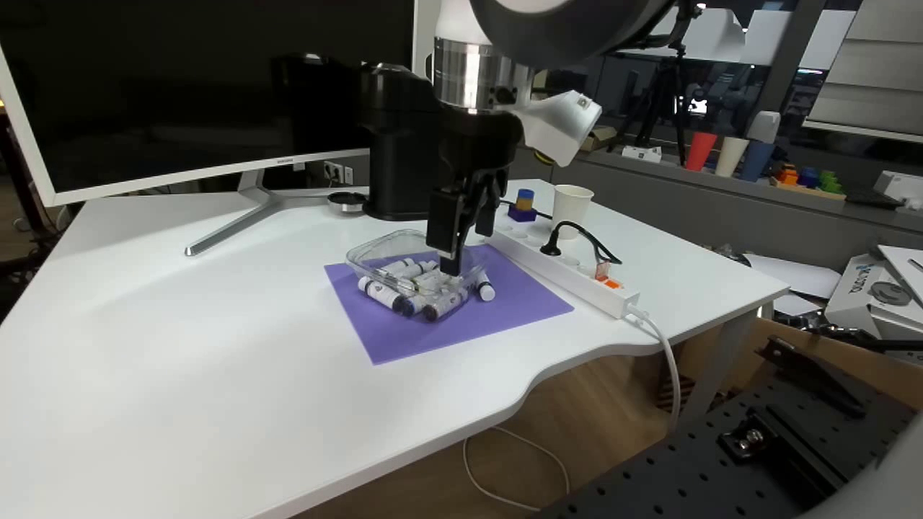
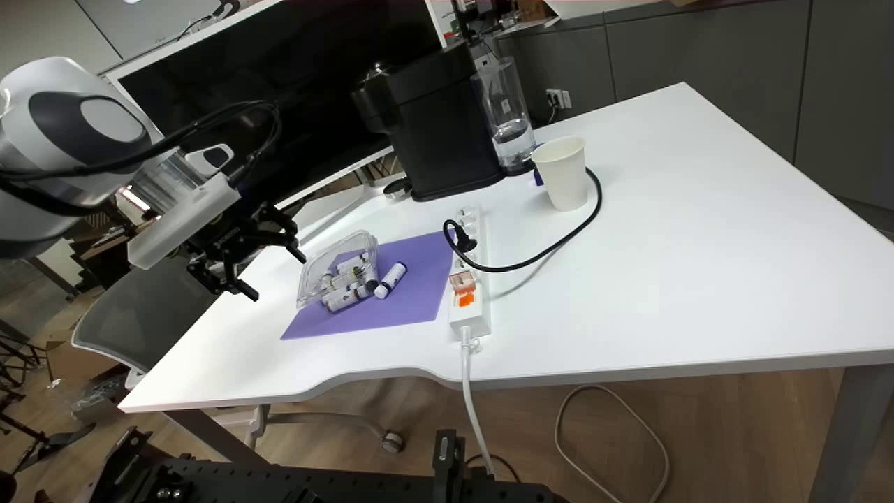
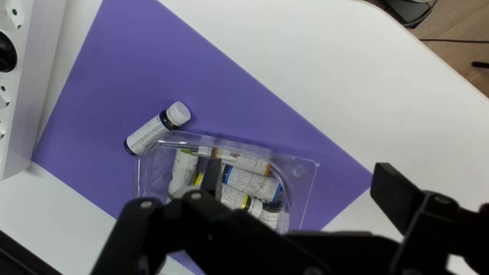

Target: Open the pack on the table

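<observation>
The pack (image 1: 386, 244) is a clear plastic box around several small white-labelled bottles. It lies on a flat purple sheet (image 1: 515, 303) on the white table (image 1: 216, 360). It also shows in an exterior view (image 2: 311, 281) and in the wrist view (image 3: 301, 168). I cannot tell whether a lid covers it. My gripper (image 1: 469, 245) is open and empty, its fingers wide apart. It hovers above and beside the pack, also in an exterior view (image 2: 277, 277). In the wrist view the gripper (image 3: 300, 175) has one finger over the bottles and one beyond the rim. Its body hides the pack's near part.
One loose bottle (image 3: 151, 133) lies on the sheet beside the pack. A white power strip (image 1: 555, 270) with a black plug runs along the sheet. A paper cup (image 2: 562, 175), a black machine (image 2: 433, 119) and a large monitor (image 1: 180, 94) stand behind.
</observation>
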Robot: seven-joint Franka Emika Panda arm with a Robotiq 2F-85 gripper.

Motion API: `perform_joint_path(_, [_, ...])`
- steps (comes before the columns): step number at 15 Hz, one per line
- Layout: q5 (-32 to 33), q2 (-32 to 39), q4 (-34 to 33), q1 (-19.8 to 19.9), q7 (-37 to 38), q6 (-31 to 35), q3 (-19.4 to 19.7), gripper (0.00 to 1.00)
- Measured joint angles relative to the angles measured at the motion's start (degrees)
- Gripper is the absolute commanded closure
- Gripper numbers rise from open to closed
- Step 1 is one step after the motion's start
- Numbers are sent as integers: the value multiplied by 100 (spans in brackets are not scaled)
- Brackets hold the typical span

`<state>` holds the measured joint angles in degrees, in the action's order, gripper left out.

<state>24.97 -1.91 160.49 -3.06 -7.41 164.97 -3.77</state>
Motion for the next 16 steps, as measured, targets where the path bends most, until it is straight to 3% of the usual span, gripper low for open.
perform_joint_path(8, [3301,197,-181,236,2445,361,92,0])
perform_joint_path(16, [5289,458,-297,225,4330,304,94,0])
